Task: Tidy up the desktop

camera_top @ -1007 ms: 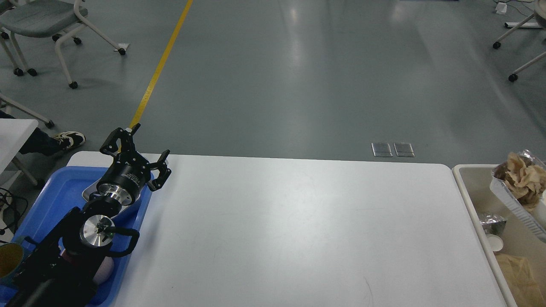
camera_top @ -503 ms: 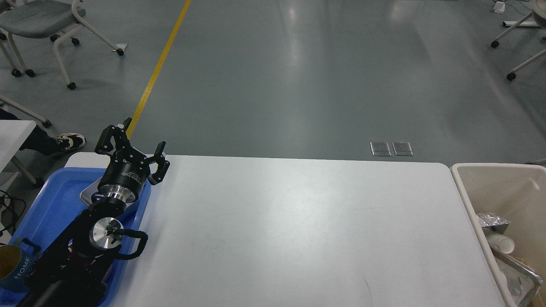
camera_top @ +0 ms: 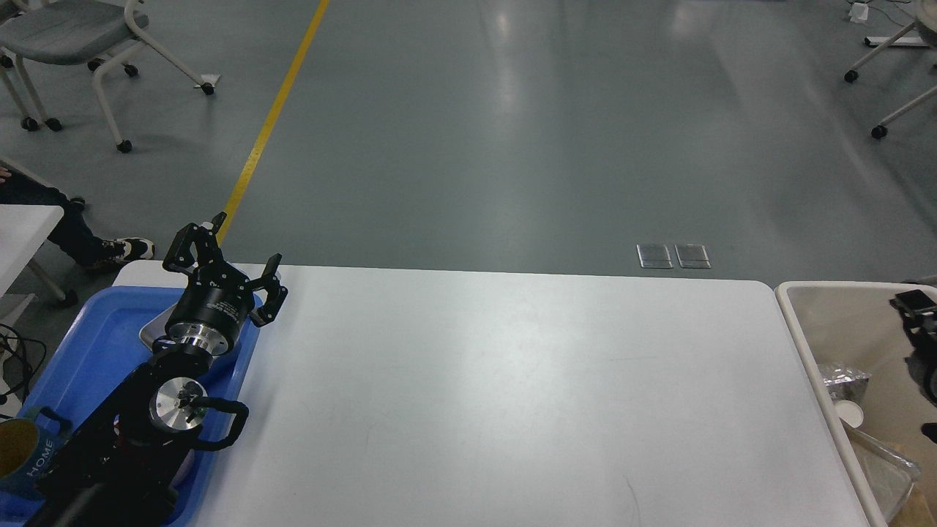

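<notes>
Desktop [camera_top: 512, 395] is the white counter filling the middle and lower part of the head view, and its surface shows nothing left on it, so by my judgement the tidying is at or near its end.

At 9 o'clock of the counter, a blue tray [camera_top: 88, 344] overlaps its left edge. The left gripper [camera_top: 227, 263] hangs above the tray's far corner, jaws apart and holding nothing. Beneath the wrist a flat grey dish [camera_top: 150, 333] lies in the tray, and a mug marked HOME [camera_top: 22, 457] sits at the tray's near end, around 8 o'clock, partly cut by the frame.

At 3 o'clock a beige bin [camera_top: 812, 351] stands against the counter's right edge, with foil and paper rubbish [camera_top: 842, 384] inside. A dark part at the frame's right edge over the bin is probably the right gripper [camera_top: 919, 311]; I cannot tell how its jaws stand, since only a sliver shows.

Risks from here, as I judge them: the left arm is held well above the tray, so lowering it carelessly could sweep the mug or tip the dish. On the right, an arm lifting out of the bin could catch the rim and shove the bin away from the counter, or drag foil back onto it.
</notes>
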You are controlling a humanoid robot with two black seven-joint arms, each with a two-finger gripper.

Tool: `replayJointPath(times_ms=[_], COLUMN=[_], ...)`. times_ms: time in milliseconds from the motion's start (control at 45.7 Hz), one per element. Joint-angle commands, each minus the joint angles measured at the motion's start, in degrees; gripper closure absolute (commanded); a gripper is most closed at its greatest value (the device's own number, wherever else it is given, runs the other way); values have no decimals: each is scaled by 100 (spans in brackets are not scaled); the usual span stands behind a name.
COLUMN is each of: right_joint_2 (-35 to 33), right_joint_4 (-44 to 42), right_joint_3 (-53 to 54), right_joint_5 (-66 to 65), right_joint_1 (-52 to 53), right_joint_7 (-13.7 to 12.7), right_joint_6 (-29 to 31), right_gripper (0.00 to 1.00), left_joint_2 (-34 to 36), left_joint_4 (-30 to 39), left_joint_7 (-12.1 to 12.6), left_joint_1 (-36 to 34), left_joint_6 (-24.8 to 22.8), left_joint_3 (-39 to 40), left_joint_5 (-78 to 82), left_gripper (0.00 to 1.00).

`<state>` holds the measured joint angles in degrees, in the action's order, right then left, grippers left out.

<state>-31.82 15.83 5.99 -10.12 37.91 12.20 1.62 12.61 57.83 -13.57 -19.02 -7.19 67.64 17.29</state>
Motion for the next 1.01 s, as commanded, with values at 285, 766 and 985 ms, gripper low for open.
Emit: replayJointPath(times_ms=[285, 766, 985], right_joint_2=[1064, 1977, 2321], right_joint_4=[437, 3539, 3848], right_joint_3=[4083, 6097, 6634], right_joint_5=[256, 274, 274], right_joint_1=[489, -670, -1364], right_joint_7=[-60, -51, -68], right_joint_6=[391, 981, 1024], right_gripper=[0, 0, 0], left_joint_2=[40, -30, -39], left_joint_4=[9, 202, 378], left_joint_7=[144, 751, 742], left_joint_1=[47, 241, 364], left_joint_6=[-37, -37, -54], left_joint_3=[-173, 91, 381], left_joint_5=[-6, -384, -885], left_gripper=[4, 4, 4])
